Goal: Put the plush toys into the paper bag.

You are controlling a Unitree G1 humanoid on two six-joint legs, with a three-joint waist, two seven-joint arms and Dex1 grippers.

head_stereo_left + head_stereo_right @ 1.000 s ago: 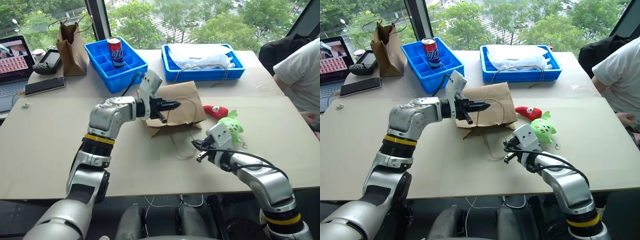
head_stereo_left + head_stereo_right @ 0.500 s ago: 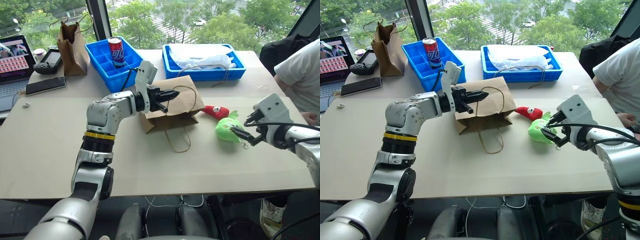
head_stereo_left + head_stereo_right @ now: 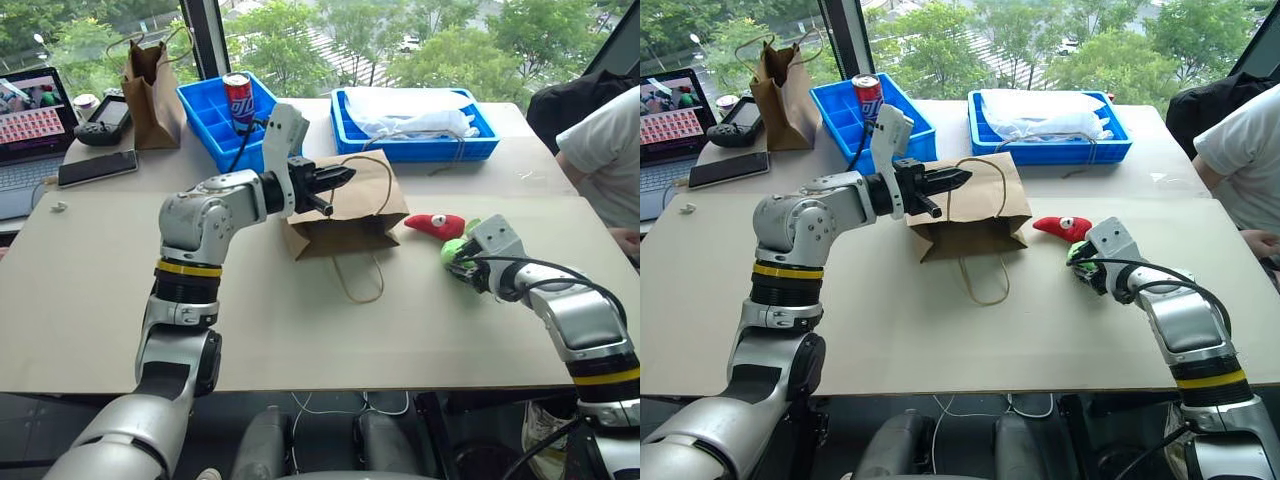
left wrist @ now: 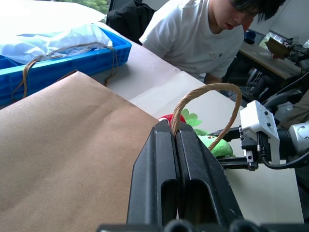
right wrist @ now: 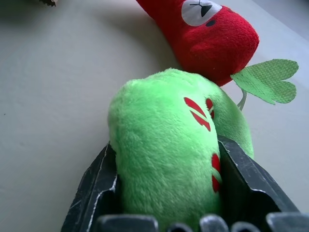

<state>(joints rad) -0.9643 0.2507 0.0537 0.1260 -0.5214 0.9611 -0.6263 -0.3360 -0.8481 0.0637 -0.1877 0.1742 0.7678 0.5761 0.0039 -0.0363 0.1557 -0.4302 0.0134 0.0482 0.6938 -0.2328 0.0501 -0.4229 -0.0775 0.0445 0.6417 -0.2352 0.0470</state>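
Note:
The wide light-brown paper bag [image 3: 350,205] lies on the table's middle, its top lifted. My left gripper [image 3: 343,178] is shut on its upper twine handle [image 4: 208,90], held level above the bag. The second handle [image 3: 360,282] lies loose on the table in front of the bag. To the right of the bag lies the red chili plush toy [image 3: 435,224]. Touching it, nearer me, is the lime-green plush toy [image 5: 164,140]. My right gripper [image 3: 462,264] is closing on the green toy, with one finger [image 5: 91,193] at each side. The green toy rests on the table.
A narrower dark brown bag [image 3: 150,80], a laptop [image 3: 35,110], a phone [image 3: 95,168] and a controller [image 3: 105,118] sit at the back left. A blue divided tray [image 3: 205,110] holds a can [image 3: 238,98]. Another blue tray [image 3: 415,140] holds plastic wrap. A person [image 3: 600,150] sits at the right.
My right gripper swung from the bag's loose handle out to the right, opened wide, then began closing on the green toy. My left gripper rose a little with the bag's handle.

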